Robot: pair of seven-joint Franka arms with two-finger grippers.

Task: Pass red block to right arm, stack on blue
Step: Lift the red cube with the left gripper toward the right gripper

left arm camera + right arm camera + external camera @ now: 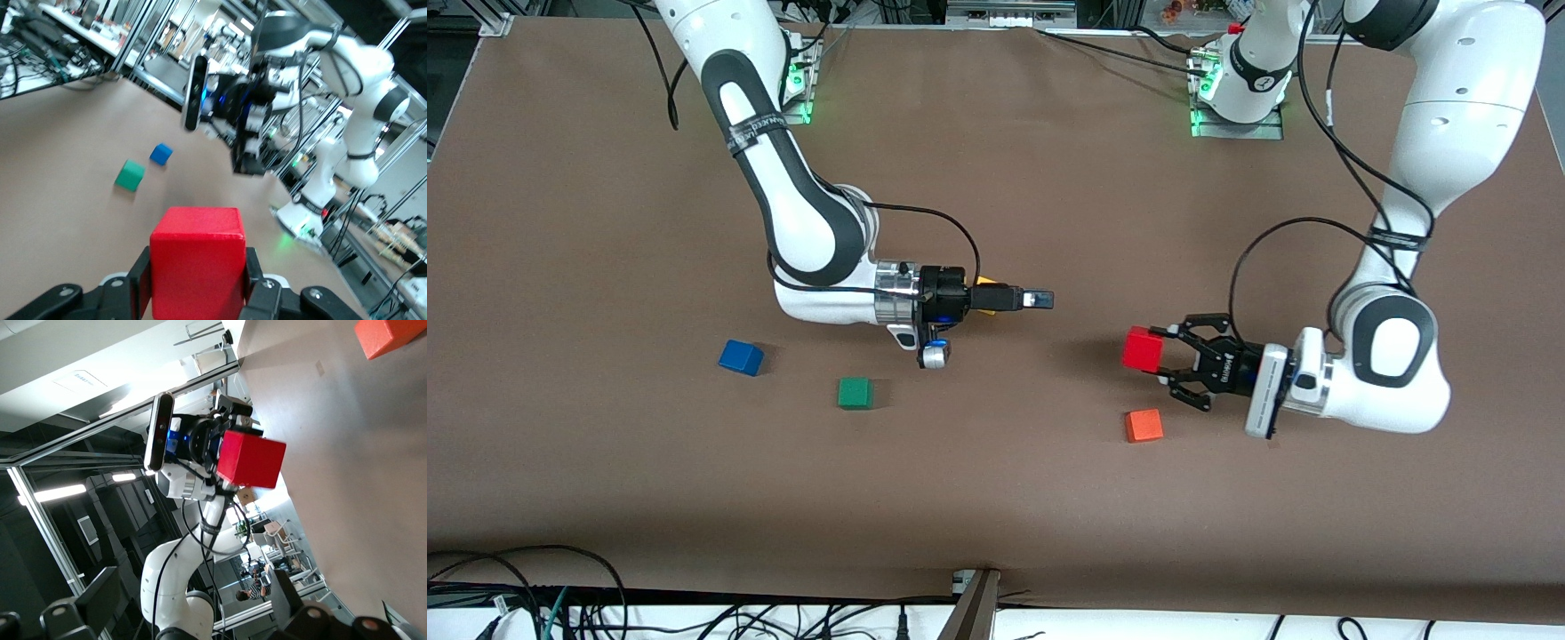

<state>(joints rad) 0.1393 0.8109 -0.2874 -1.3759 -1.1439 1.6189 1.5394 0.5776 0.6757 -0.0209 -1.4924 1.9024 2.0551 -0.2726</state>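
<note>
Blue cube [740, 357] sits on the table toward the right arm's end, flat on one face, nothing on it. Green cube [855, 393] lies beside it, a little nearer the front camera.

Right gripper [1040, 300], all black on a silver collar, is held level above the table's middle and points toward the left arm's end. Jaws spread wide, nothing between them. A bit of yellow shows just past its body; cannot tell what it is.

Bare table separates the two grippers. The red block [1143, 348] lies straight ahead of the right gripper's open jaws, roughly on its pointing axis, the two tools facing one another tip to tip. The gap is well apart, not yet handover range. Judgement: the coming move turns on closing this gap along that one line, with the right jaws coming onto the two faces the left fingers leave free.

Orange cube [1144, 425] rests on the table below the red block and nearer the front camera; not in play.

Left gripper [1169, 360] pinches the red block at its tips, off the table. Block is a clean, pure-red cube, sharp-edged, sitting square in the grip; most of its body sticks out ahead of the fingers [141, 280], so there is room to take it.
</note>
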